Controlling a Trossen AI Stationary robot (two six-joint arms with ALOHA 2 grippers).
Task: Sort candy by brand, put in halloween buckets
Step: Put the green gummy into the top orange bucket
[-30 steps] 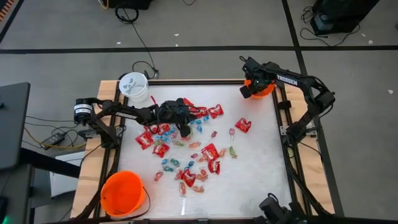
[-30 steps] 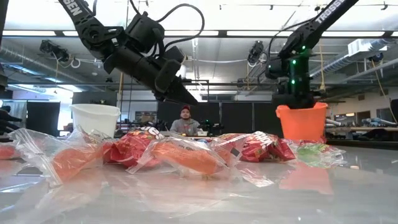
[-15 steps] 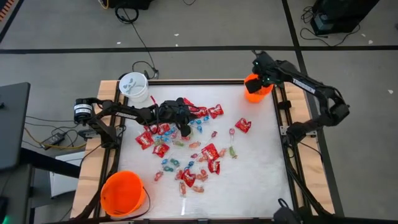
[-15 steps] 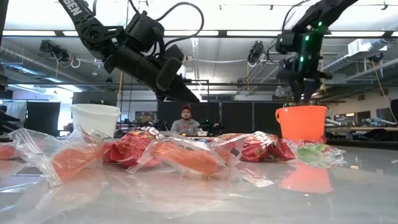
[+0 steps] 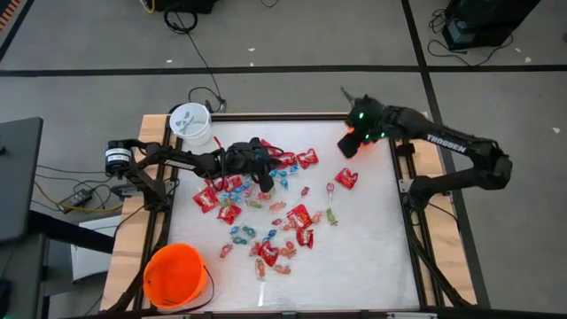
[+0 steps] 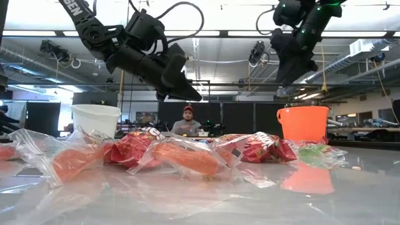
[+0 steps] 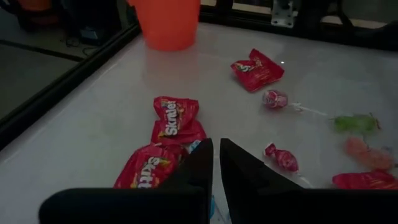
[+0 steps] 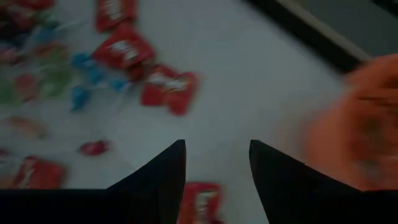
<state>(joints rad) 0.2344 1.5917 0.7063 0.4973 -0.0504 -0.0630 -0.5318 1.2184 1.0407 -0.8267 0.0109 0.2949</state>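
The candy point(image 5: 266, 208) lies scattered over the middle of the white table: red packets point(image 7: 176, 118), blue-wrapped pieces, and clear-wrapped ones, some on sticks. My left gripper point(image 5: 264, 188) hovers shut above the pile's far left part point(image 7: 216, 155), with nothing between its fingers. My right gripper point(image 5: 344, 142) hangs open and empty point(image 8: 217, 168) in the air beside the small orange bucket point(image 6: 303, 123) at the far right corner. The white bucket point(image 5: 190, 124) stands at the far left corner. The larger orange bucket point(image 5: 175, 275) stands at the near left corner.
A black frame edges the table point(image 5: 399, 221). Bare tabletop lies along the right side and the near right. My right arm hides part of the small orange bucket from above point(image 5: 353, 146). A person point(image 6: 187, 122) sits in the room beyond the far edge.
My right gripper has risen out of the small orange bucket and swung toward the table's left and near side, tipping as it went. My left gripper has stayed above the pile.
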